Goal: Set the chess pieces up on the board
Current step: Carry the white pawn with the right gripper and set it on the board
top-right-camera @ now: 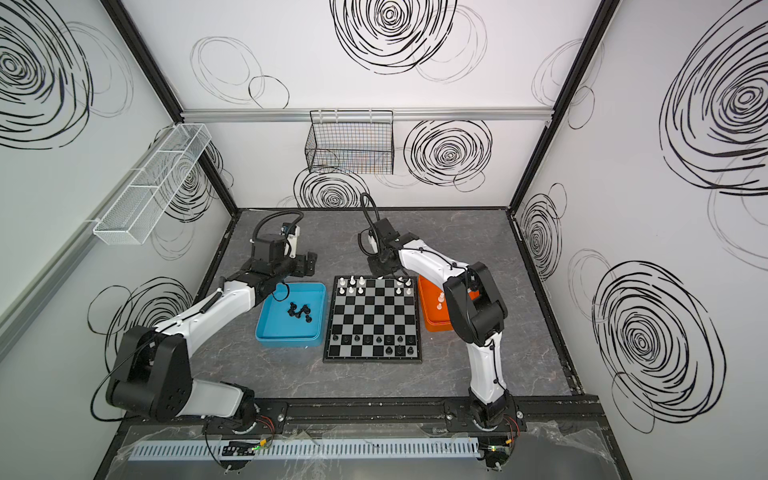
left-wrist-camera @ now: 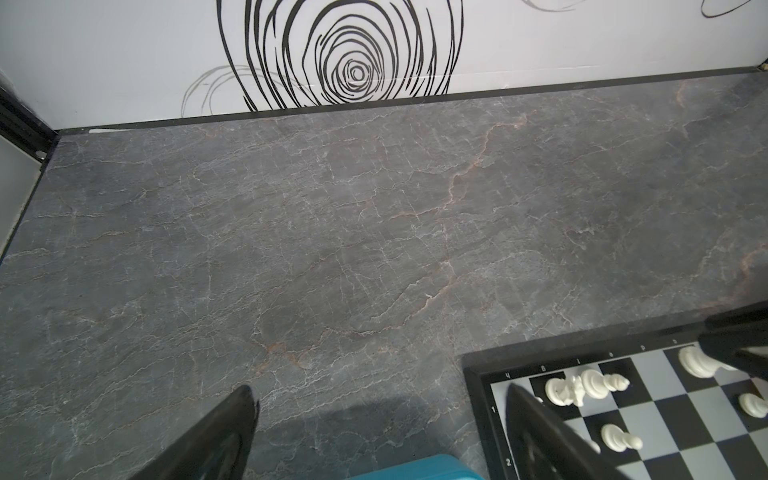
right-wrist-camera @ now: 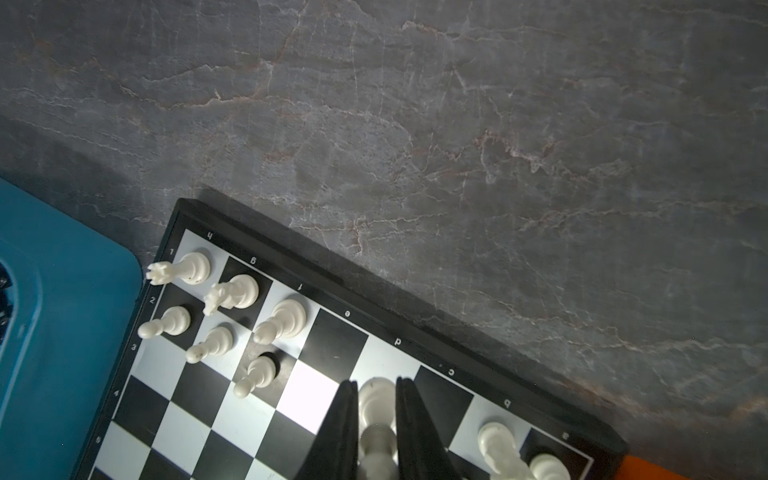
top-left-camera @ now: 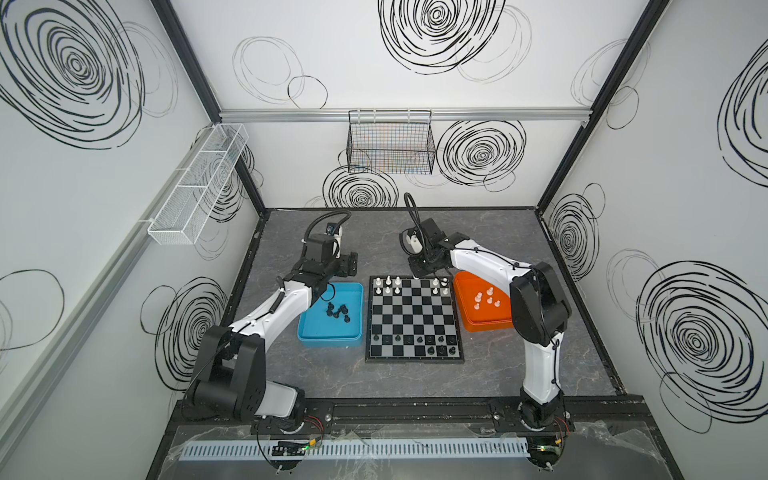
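Vertically, white piece point(right-wrist-camera: 376, 409) in right tool point(right-wrist-camera: 377, 382)

**Board** point(top-left-camera: 413, 316): flat, square, black/grey checks, thin black frame. **White pcs** point(top-left-camera: 387, 286): upright, far two rows, grouped at both corners. One white pc point(right-wrist-camera: 376, 399) is clamped upright in right gripper point(right-wrist-camera: 377, 381) at far row. **Black pcs** point(top-left-camera: 419, 340): near two rows, part-filled. Loose black pcs point(top-left-camera: 337, 311) lie in blue tray point(top-left-camera: 332, 340), loose white pcs point(top-left-camera: 486, 300) in orange tray point(top-left-camera: 490, 326).

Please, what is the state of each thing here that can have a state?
Left fingers: open, empty.
Right fingers: shut on a white piece over the board.
Board: partly set, both ends incomplete.
Blue tray: holds black pieces.
Orange tray: holds white pieces.
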`<state>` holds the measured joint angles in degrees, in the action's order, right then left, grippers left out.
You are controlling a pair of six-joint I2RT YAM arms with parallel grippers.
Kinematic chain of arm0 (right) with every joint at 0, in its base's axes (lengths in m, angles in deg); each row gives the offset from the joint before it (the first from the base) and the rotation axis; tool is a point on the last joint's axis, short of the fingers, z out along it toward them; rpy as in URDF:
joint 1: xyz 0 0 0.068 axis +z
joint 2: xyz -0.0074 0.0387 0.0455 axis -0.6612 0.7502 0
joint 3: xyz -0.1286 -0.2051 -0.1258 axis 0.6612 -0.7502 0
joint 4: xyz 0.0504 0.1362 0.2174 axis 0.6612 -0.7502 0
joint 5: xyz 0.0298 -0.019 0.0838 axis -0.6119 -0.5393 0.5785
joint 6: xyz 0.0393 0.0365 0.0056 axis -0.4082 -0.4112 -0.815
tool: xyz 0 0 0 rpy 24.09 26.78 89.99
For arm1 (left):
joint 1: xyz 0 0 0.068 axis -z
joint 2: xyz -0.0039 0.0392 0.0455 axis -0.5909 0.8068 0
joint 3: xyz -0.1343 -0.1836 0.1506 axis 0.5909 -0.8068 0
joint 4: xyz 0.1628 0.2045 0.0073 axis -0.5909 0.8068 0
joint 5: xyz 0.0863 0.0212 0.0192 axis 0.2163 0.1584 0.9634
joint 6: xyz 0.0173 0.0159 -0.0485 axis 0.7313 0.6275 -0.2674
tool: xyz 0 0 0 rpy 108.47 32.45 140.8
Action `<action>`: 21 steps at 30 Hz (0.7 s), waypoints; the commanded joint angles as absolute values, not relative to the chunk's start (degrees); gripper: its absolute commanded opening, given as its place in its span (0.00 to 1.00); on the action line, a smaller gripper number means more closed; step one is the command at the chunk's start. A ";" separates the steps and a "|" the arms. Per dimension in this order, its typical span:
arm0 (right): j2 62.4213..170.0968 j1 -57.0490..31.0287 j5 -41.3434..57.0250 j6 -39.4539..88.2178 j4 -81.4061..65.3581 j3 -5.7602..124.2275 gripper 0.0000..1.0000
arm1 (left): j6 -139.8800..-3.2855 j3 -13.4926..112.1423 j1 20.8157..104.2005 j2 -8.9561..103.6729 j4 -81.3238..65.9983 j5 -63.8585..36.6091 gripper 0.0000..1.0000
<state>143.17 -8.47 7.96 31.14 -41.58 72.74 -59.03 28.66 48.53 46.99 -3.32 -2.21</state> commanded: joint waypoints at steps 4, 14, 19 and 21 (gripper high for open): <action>145.07 -8.01 7.31 31.29 -41.28 72.33 0.21 | -59.37 30.92 48.06 47.99 -4.05 -2.11 0.96; 146.12 -7.93 7.19 31.29 -40.78 71.73 0.21 | -59.31 31.03 48.06 48.36 -3.85 -2.08 0.96; 146.32 -7.99 7.28 31.27 -40.56 71.38 0.21 | -59.46 31.11 48.09 48.54 -3.80 -2.29 0.96; 146.56 -7.88 7.28 31.29 -40.56 71.49 0.21 | -59.41 31.11 48.08 48.62 -3.82 -2.31 0.96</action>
